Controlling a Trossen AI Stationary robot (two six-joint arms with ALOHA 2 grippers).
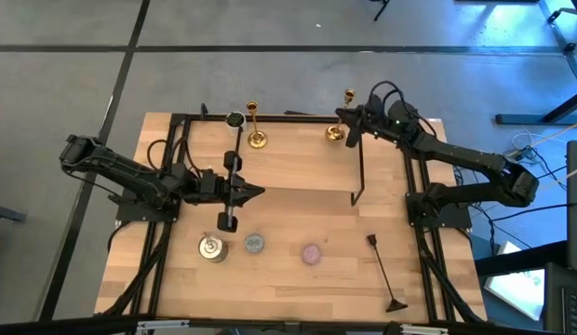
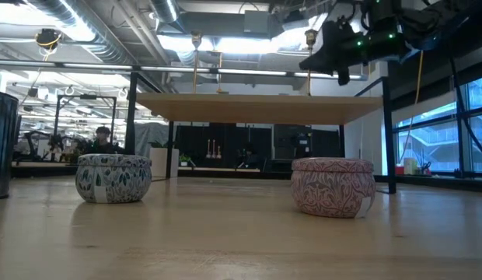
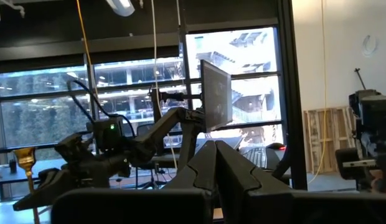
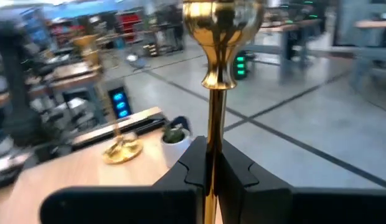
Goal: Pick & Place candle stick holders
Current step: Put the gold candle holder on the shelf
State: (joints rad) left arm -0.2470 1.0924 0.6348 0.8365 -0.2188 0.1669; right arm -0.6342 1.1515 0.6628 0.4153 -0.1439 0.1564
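Two gold candle stick holders stand upright on a raised wooden shelf (image 1: 298, 163) at the table's far side. The left one (image 1: 256, 127) stands free on its round base (image 1: 258, 140). My right gripper (image 1: 349, 121) is shut on the right one (image 1: 341, 115), whose cup top (image 4: 222, 18) rises above the fingers. Over the table's left middle my left gripper (image 1: 256, 193) is shut on nothing. My right gripper pinches the candle stick holder's thin stem (image 4: 213, 146) between its two fingers, below the cup. The fingers come level from the table's right and lie across the stem. The holder stays upright. Whether its base (image 1: 335, 133) still rests on the shelf, I cannot tell.
On the near part of the table stand a silver tin (image 1: 212, 248), a blue-grey candle (image 1: 255, 244) and a pink candle (image 1: 312, 252). A black long-handled tool (image 1: 386, 274) lies at the near right. Black frame bars (image 1: 361, 167) edge the shelf.
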